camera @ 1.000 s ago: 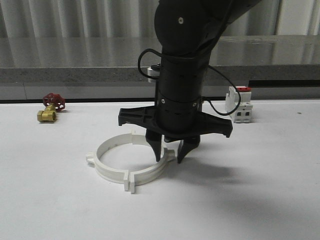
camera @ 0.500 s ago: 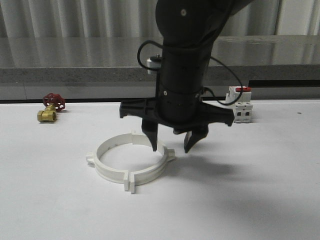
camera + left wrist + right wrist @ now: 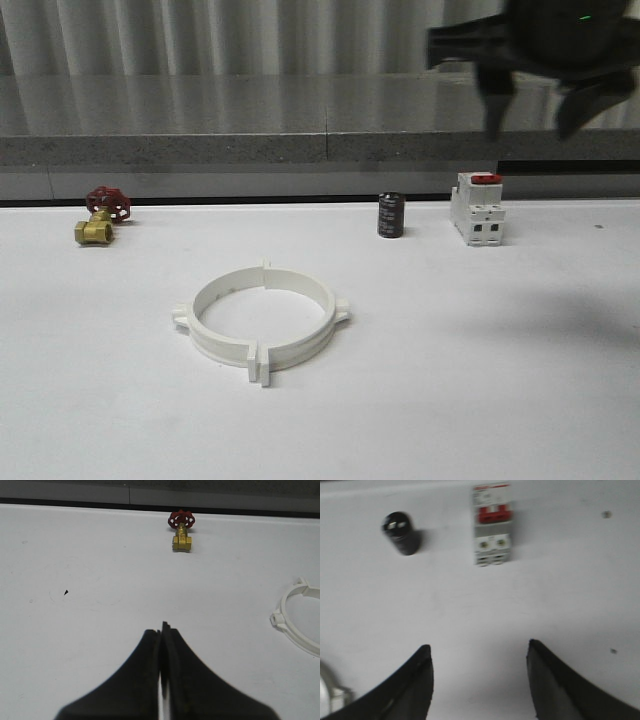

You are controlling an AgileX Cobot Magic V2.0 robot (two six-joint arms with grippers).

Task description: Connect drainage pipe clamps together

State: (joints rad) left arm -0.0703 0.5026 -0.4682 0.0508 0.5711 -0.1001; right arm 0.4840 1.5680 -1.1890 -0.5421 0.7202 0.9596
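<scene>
Place: a lab or test bench for robot handling.
Table point(image 3: 520, 400): plain white, bare but for a few loose parts.
Parts: a brass valve point(image 3: 100, 218) with red handwheel, a black capacitor point(image 3: 390, 215) and a breaker point(image 3: 477, 208) near the far edge; white clamps point(image 3: 262, 318) near the middle.
Backdrop: grey stone-like ledge point(image 3: 250, 148) along the far edge, pale curtain point(image 3: 200, 35) behind it.

My white table point(image 3: 520, 380) carries the joined drainage pipe clamps point(image 3: 262, 322), a brass valve point(image 3: 101, 216), a black capacitor point(image 3: 390, 215) and a switch point(image 3: 477, 209)
</scene>
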